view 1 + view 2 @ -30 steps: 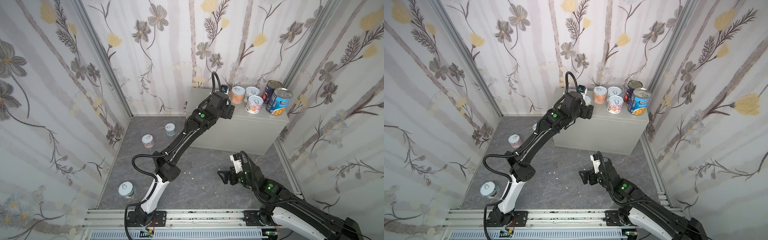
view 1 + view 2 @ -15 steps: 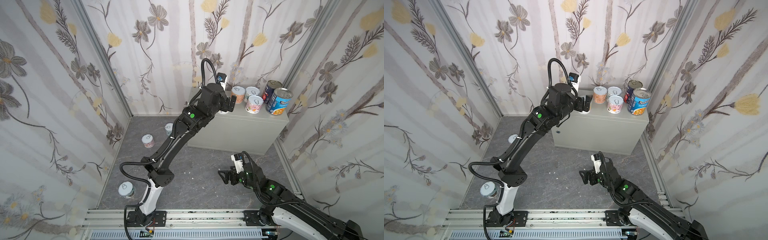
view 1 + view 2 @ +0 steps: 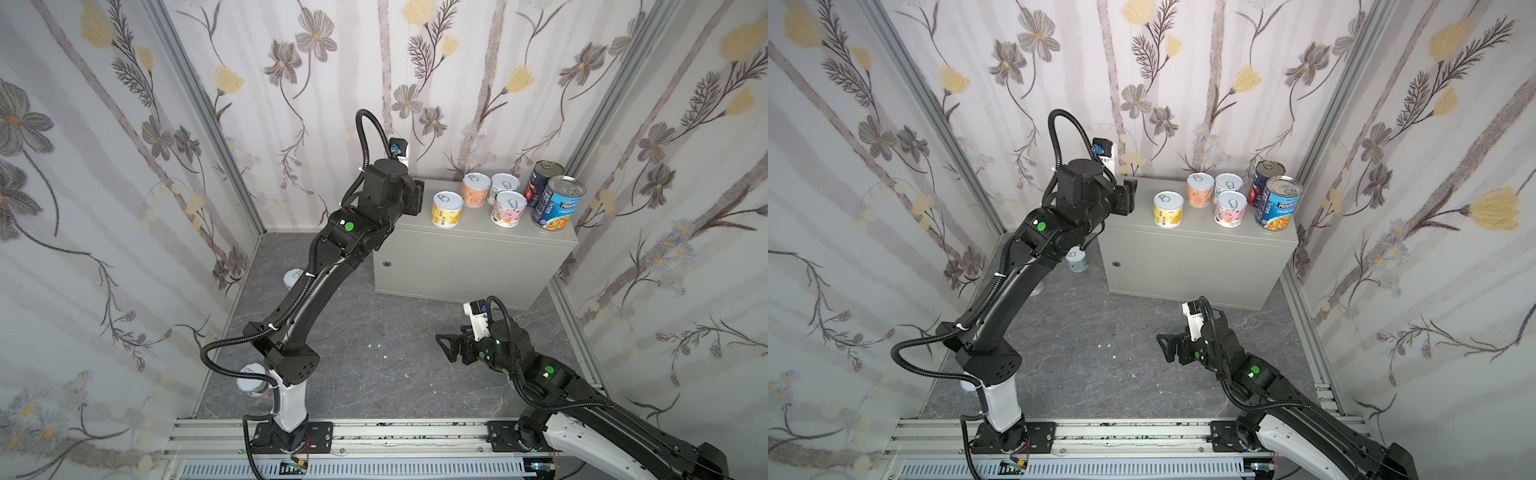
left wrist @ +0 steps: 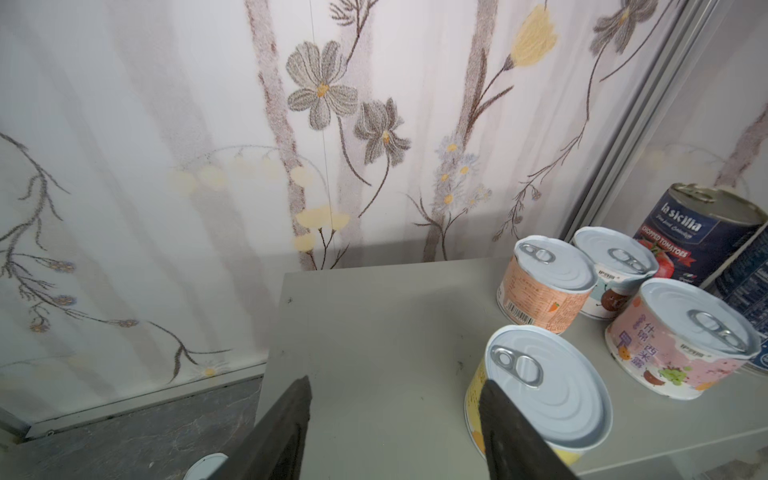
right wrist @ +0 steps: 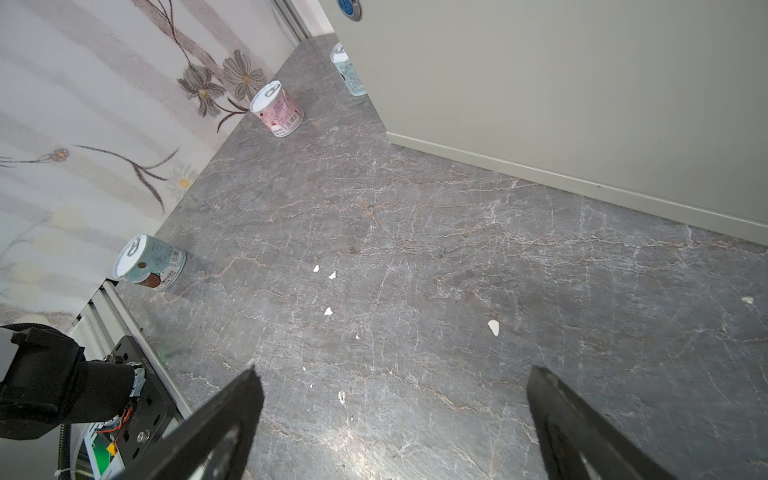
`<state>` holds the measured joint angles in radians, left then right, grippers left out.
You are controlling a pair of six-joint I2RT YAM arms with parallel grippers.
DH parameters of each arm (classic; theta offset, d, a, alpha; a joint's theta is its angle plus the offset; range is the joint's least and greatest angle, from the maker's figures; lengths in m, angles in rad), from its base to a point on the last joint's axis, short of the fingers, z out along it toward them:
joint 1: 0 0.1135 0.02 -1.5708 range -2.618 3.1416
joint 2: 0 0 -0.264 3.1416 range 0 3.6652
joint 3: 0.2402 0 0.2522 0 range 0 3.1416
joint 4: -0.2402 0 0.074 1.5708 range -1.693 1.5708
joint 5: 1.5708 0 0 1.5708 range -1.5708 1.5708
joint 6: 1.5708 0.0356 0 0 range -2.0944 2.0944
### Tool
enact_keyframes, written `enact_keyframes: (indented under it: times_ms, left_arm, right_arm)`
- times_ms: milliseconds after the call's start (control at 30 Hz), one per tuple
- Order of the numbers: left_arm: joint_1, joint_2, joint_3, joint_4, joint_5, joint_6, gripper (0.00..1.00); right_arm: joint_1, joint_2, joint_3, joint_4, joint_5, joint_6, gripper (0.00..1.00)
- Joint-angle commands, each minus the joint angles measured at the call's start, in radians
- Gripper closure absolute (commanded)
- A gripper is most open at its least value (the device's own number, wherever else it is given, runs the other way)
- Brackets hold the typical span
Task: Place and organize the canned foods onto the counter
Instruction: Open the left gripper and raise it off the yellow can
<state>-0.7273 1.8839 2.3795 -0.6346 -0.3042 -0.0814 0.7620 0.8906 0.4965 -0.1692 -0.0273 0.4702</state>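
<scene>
The left gripper hangs over the bare end of the counter. Its jaws are partly apart, with only counter top showing between them. One finger is just beside the yellow can, and I cannot tell whether they touch. That can stands upright on the counter near its front edge, nearest to the bare end.

Further along the counter stand the orange can, the pale can and the pink can, close together. The two tall ones are at the far end, the navy can at the back and the blue can in front. That makes six cans on the counter, all upright.

The right gripper is low in front of the counter, with its jaws wide and empty over the floor.

Three cans are left on the floor:
- The corner can is just beside the counter's front corner at the bare end.
- The rose can is further out from that corner, by the wall.
- The teal can is well away from the counter, near the rail.

I judge the task well past half done. The placing looks finished for the yellow can, and the three floor cans are yet to be lifted. There is room for them on the bare end. The group on the counter is loose, not in rows, so some tidying may remain. The pictures do not show whether any other can lies hidden behind the arms.
</scene>
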Motion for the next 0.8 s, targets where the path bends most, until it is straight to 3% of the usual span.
enact_keyframes:
  times_ms: [0,767]
  left_arm:
    - [0.007,0.013,-0.027,0.022,0.002,0.018,0.37]
    - [0.010,0.097,-0.158,0.105,0.021,0.000,0.38]
  right_arm:
    - [0.000,0.007,0.018,0.010,0.007,0.005,0.00]
    - [0.000,0.019,0.001,0.020,0.017,-0.010,0.00]
